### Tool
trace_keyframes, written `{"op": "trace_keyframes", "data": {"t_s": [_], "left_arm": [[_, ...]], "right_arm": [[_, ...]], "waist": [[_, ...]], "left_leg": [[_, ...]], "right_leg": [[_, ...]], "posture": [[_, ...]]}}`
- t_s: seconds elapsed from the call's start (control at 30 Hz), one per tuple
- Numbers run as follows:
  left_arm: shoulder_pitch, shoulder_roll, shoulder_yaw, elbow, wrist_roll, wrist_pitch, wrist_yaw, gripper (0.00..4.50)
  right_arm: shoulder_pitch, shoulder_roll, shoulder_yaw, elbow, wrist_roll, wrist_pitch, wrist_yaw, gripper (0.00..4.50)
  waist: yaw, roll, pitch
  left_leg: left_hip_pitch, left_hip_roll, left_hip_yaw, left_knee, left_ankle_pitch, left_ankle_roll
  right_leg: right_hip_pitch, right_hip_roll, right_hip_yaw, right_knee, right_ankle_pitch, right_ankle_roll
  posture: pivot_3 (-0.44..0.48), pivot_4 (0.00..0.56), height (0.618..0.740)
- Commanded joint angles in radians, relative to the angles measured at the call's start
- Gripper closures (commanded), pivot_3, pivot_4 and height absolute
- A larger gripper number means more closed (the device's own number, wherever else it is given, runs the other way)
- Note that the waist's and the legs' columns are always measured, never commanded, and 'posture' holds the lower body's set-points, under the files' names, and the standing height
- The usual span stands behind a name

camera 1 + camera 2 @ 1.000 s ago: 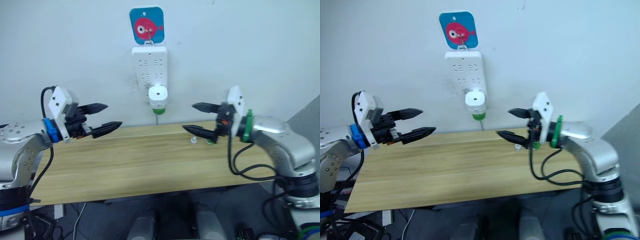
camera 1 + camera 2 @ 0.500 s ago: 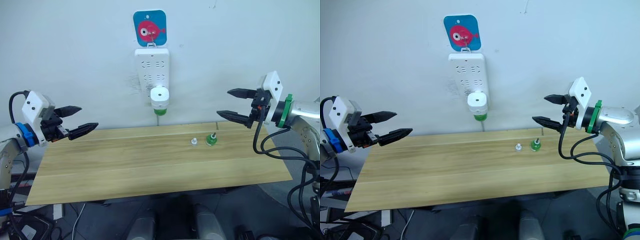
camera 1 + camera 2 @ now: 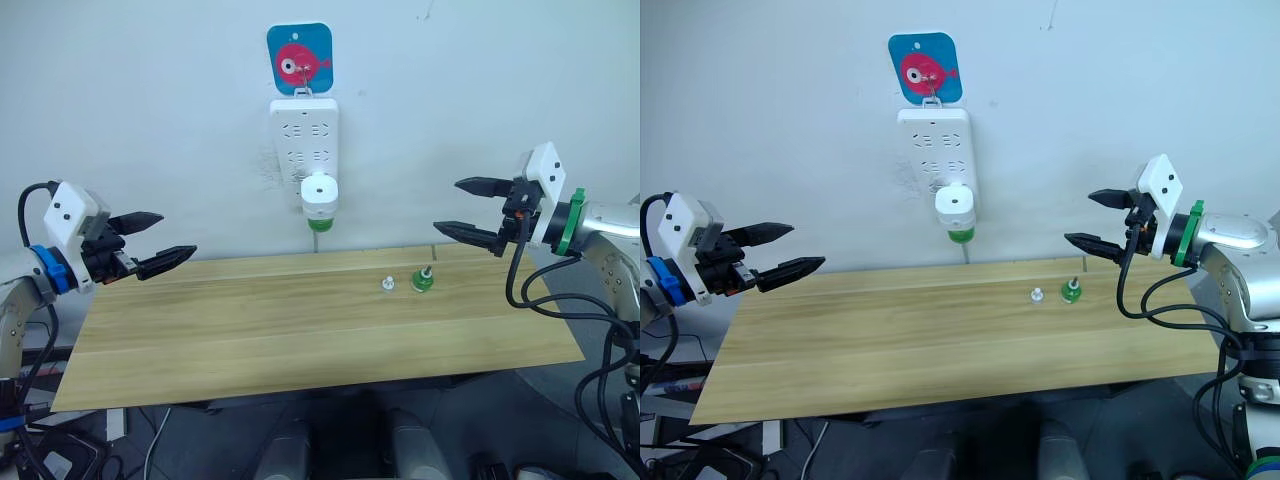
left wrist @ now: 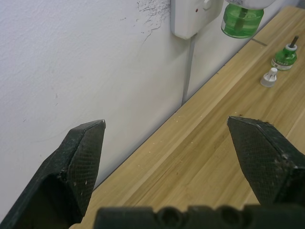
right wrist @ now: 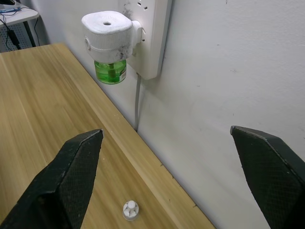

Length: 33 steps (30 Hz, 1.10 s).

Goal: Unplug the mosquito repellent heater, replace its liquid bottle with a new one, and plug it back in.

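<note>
on the wall behind the counter (image 3: 300, 320), the heater (image 3: 319, 192) is plugged into the bottom of a white power strip (image 3: 304, 135), which hangs under a blue tag with a pink fish (image 3: 299, 58). a green bottle (image 3: 319, 221) is screwed in beneath the heater, hanging just above the counter's back edge, near the middle of its length.

the left tool (image 3: 162, 239) hovers over the counter's left end, its two black fingers spread wide and holding nothing. it is well apart from the heater, lower than it and pointing across toward the middle. its wrist view looks along the wall to the strip's lower end and the green bottle.

the right tool (image 3: 468, 210) hangs above the counter's back right corner, fingers also spread wide and empty. it sits at about the heater's height, well apart from it, pointing toward it. its wrist view shows the heater's round vent hole and the bottle below.

on the counter, toward the back edge and right of the middle, a spare bottle (image 3: 422, 279) with a green base and a dark wick stands upright. a small white cap (image 3: 387, 283) sits just beside it on the left. both lie lower than the right tool and between it and the heater, closer to the right tool.
</note>
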Motion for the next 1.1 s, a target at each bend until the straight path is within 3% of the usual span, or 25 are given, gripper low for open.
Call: {"op": "trace_keyframes", "data": {"t_s": [0.03,1.1], "left_arm": [[-0.005,-0.007,-0.028,-0.052,0.015,-0.011,0.007,0.0],[-0.017,-0.026,-0.04,-0.053,0.02,-0.014,0.006,0.0]], "right_arm": [[0.028,0.003,-0.024,-0.042,-0.007,-0.02,-0.017,0.03],[0.059,-0.003,-0.036,-0.075,0.001,0.0,-0.035,0.03]], "waist": [[0.0,0.0,0.0],[-0.001,0.0,0.0]], "left_leg": [[0.0,0.0,0.0,0.0,0.0,0.0],[0.0,0.0,0.0,0.0,0.0,0.0]], "right_leg": [[0.0,0.0,0.0,0.0,0.0,0.0],[0.0,0.0,0.0,0.0,0.0,0.0]], "posture": [[-0.024,0.137,0.74],[-0.033,0.142,0.74]]}}
